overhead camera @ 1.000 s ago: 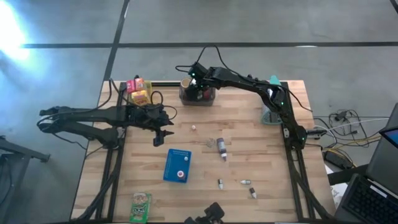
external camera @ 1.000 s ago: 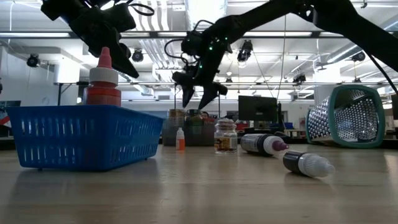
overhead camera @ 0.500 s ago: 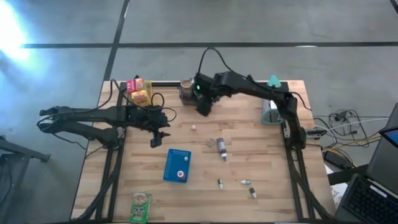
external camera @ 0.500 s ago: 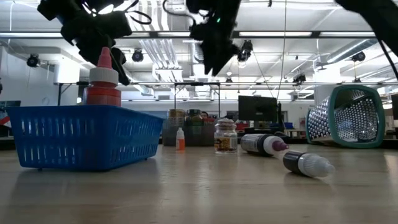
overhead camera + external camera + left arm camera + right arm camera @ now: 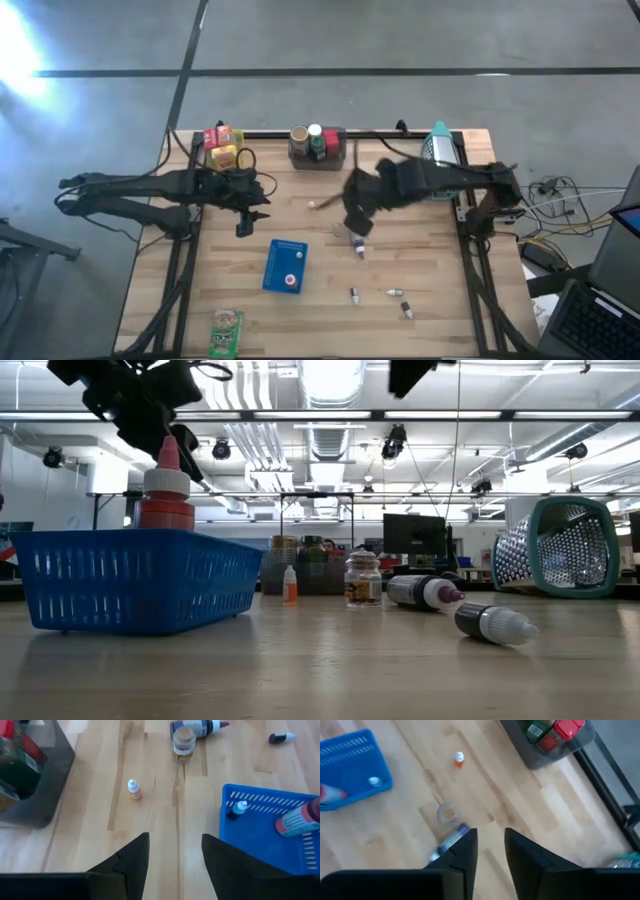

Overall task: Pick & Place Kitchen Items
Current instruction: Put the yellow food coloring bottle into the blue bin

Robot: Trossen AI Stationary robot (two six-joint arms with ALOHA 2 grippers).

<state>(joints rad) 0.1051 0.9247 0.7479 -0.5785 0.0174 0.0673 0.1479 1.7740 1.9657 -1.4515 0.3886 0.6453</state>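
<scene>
Near edge: a green packet lies at the table's front left corner; three tiny bottles lie scattered front right, apart from each other.
Open wood: bare stretches lie between the blue basket and the tiny bottles, and along the right side.
Blue basket: sits left of centre, holding a red-capped bottle upright and a small dark bottle.
Left gripper: hangs above the table just behind the basket's left end; fingers a narrow gap apart, nothing between them.
Right gripper: hangs mid-table above a small jar and a dark bottle lying on its side; fingers close together, nothing held.
In the way: the jar and lying bottle sit right under the right gripper; a small orange bottle stands between the two grippers.
Far edge: a dark bin with jars, yellow and pink boxes far left, a metal grater on its side far right.
</scene>
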